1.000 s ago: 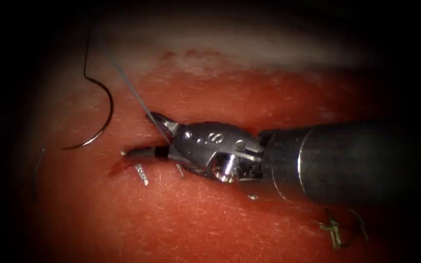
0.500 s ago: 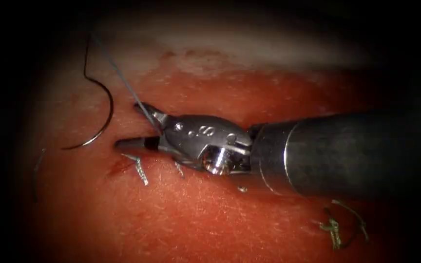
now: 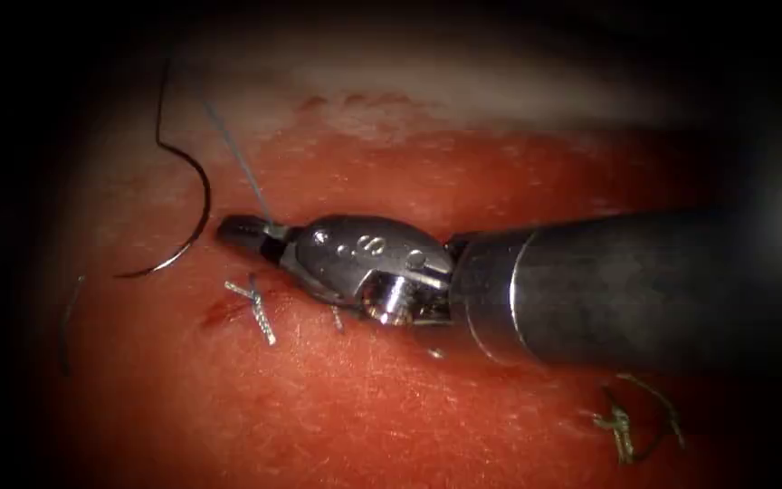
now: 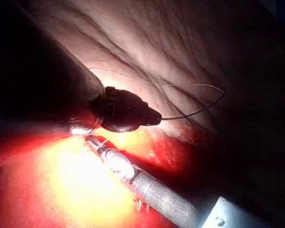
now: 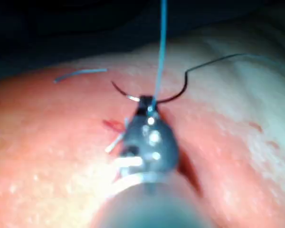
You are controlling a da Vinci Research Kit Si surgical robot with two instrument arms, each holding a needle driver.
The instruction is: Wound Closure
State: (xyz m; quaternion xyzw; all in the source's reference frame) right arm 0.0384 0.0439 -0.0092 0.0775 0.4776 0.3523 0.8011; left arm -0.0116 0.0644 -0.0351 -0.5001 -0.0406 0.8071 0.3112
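Endoscope view: left tool's point(image 4: 154, 118) jaws unclear

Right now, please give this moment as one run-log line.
right tool: shut on thread | left tool: hold unclear | needle: lying free on tissue, left of right tool

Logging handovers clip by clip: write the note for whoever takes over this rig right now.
Right tool: jaws shut on the thread, which runs up and left from the tips.
Left tool: a strand leaves its tip.
Needle: lying free on the tissue, left of the right tool's tips, not in the tissue.
Done: stitch ends stand by the cut.
Left: closure unfinished; needle to be picked up.
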